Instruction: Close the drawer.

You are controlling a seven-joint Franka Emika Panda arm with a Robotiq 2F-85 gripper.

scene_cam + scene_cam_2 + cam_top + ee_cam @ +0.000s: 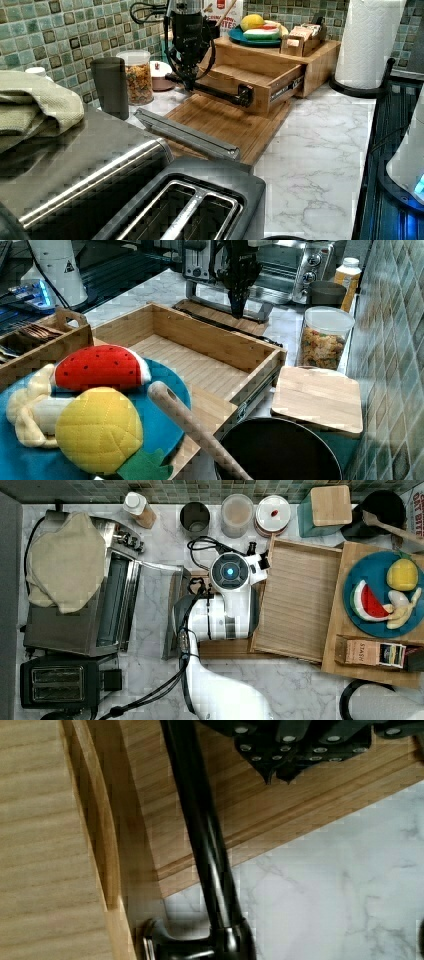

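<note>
Seen in the top view from left to right: the toaster oven (pixel 107 605) with its door dropped open, a cutting board (pixel 225 125) flat on the marble bench (pixel 150 680), the gripper (pixel 191 82), and then the drawer (pixel 300 600). The drawer is pulled far out of its wooden box (pixel 320 55) and is empty. The gripper hangs just outside the drawer's front panel, beside the black bar handle (pixel 200 835).

The likeliest trouble is a skewed push. The gripper appears to sit toward one end of the handle rather than its middle, so force applied there could rack the drawer on its slides and jam it partway. A second risk is the tips riding up or down off the round bar and slipping past it. A hard shove could also jolt the plate (pixel 382 595) of toy fruit on top of the box.

In the wrist view the fingers (pixel 260 755) look pressed together and grasp nothing. The bar passes alongside them, not between them.
</note>
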